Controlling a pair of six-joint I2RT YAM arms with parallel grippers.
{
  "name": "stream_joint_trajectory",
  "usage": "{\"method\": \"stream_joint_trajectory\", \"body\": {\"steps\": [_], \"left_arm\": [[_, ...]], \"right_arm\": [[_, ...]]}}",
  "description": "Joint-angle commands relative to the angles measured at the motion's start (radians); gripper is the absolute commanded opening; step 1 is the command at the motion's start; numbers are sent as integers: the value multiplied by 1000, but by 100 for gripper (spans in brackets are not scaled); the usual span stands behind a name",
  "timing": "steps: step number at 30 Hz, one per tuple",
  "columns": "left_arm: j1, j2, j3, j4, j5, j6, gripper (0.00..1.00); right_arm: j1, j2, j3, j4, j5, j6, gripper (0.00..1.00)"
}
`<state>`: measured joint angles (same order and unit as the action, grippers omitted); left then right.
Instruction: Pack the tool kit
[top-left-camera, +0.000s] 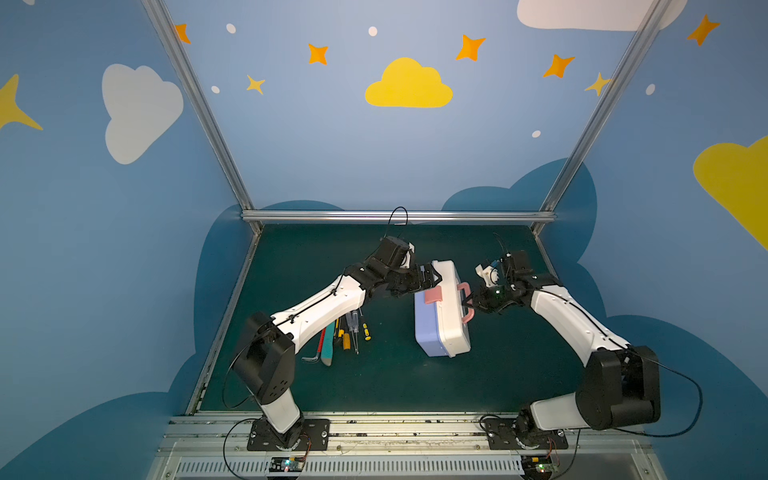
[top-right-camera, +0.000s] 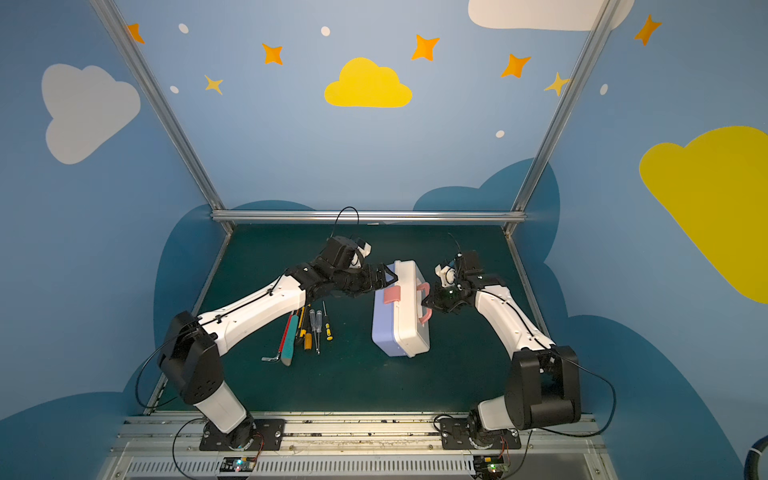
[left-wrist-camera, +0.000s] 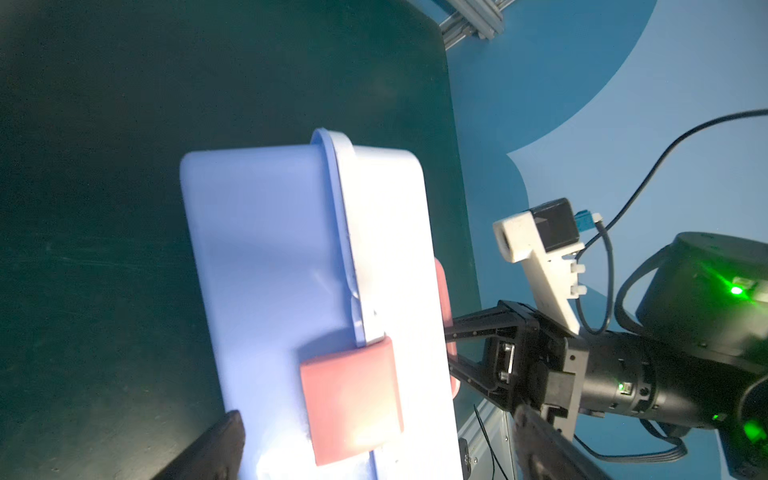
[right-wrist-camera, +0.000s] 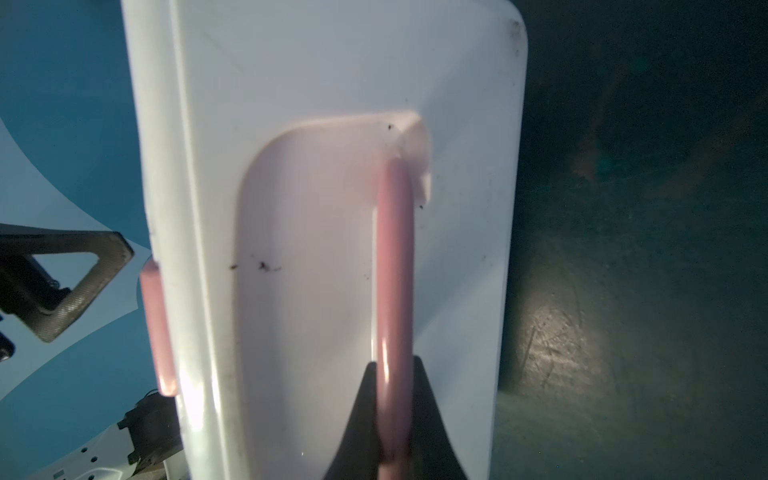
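Above green mat (top-left-camera: 374, 386), right tool (top-left-camera: 467, 306) clamps handle (top-left-camera: 469, 319) of tool kit (top-left-camera: 442, 328); left tool (top-left-camera: 434, 277) gapes wide.

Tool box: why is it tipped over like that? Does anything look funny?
Yes. The tool box is not flat on its base: it stands tipped on its side, pink latch facing up, with the right gripper shut on its handle. It is closed, while the tools lie outside on the mat.

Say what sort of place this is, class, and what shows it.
Likely a robot lab work cell: a left arm and right arm bolted to a rail, an aluminium frame around a green mat, cloud-painted walls.
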<state>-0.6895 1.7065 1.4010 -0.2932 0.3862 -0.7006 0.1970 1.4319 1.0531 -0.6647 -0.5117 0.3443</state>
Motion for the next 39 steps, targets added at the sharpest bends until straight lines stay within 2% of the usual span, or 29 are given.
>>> {"method": "stream_joint_trajectory", "body": {"steps": [1, 18, 26, 39], "left_arm": [[-11, 26, -3, -29, 22, -2, 100], [-17, 60, -108, 177, 89, -16, 99], [-23, 63, -189, 358, 189, -36, 100], [-80, 85, -184, 472, 350, -23, 100]], "right_arm": [[15, -2, 10, 28, -1, 15, 0], [56, 39, 12, 43, 10, 16, 0], [72, 48, 8, 57, 6, 21, 0], [86, 49, 33, 49, 38, 18, 0]]}}
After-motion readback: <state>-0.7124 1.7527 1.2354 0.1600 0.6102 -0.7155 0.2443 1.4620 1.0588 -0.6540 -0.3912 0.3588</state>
